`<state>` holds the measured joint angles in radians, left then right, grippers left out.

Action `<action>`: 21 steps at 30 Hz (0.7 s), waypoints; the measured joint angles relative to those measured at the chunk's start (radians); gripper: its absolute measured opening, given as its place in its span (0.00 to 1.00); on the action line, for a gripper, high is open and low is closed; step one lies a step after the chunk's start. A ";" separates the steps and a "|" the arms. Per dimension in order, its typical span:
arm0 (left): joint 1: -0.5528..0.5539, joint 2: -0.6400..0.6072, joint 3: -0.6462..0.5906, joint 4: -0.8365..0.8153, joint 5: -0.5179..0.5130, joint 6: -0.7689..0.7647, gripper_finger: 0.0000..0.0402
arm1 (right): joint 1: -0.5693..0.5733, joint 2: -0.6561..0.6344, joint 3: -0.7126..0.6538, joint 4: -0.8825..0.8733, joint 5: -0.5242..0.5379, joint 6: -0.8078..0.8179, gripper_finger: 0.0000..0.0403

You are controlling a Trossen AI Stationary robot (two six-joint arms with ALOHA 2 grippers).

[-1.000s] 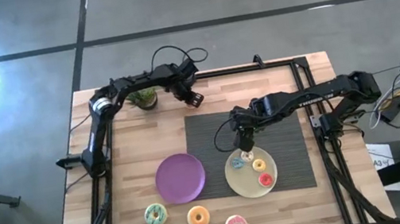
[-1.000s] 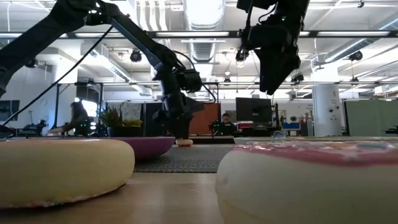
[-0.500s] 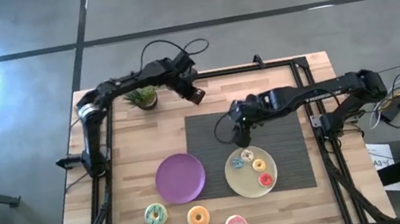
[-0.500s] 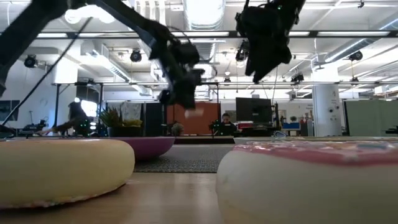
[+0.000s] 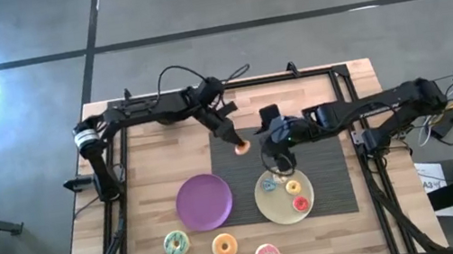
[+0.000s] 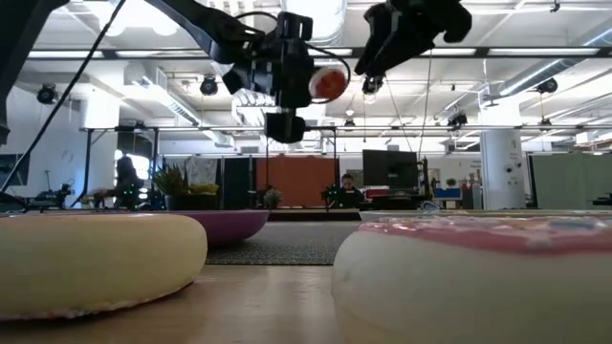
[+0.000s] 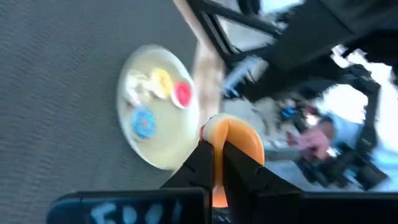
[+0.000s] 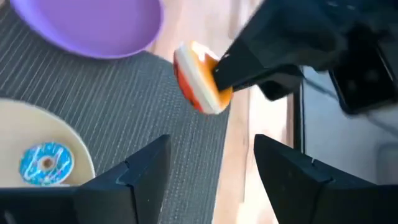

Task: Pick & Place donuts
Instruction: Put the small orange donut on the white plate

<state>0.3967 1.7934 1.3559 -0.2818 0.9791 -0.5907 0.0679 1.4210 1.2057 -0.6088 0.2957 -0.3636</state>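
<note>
- Left gripper [image 5: 237,143]: raised above the dark mat [image 5: 332,188], fingers clamped on a small orange donut [image 5: 242,148].
- Right gripper [image 5: 280,166]: fingers apart, holding nothing, above the dark mat by the yellow plate [image 5: 278,210].
- Yellow plate: holds four small donuts.
- Three larger donuts [image 5: 224,247]: on the wood near the purple plate [image 5: 203,201].

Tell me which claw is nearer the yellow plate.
Right. The right claw hangs open right at the yellow plate, by its far rim. The left claw is farther off above the dark mat, shut on an orange donut.
</note>
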 joint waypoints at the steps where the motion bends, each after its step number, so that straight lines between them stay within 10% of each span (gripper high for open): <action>1: -0.009 -0.002 -0.014 0.033 0.013 -0.029 0.00 | 0.006 0.004 0.000 0.002 0.000 -0.025 0.56; 21: -0.019 -0.001 -0.056 0.291 -0.013 -0.214 0.00 | 0.083 0.018 0.000 0.093 0.124 -0.142 0.54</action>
<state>0.3775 1.7927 1.3003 0.0088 0.9662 -0.8050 0.1509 1.4394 1.2057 -0.5156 0.4195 -0.5053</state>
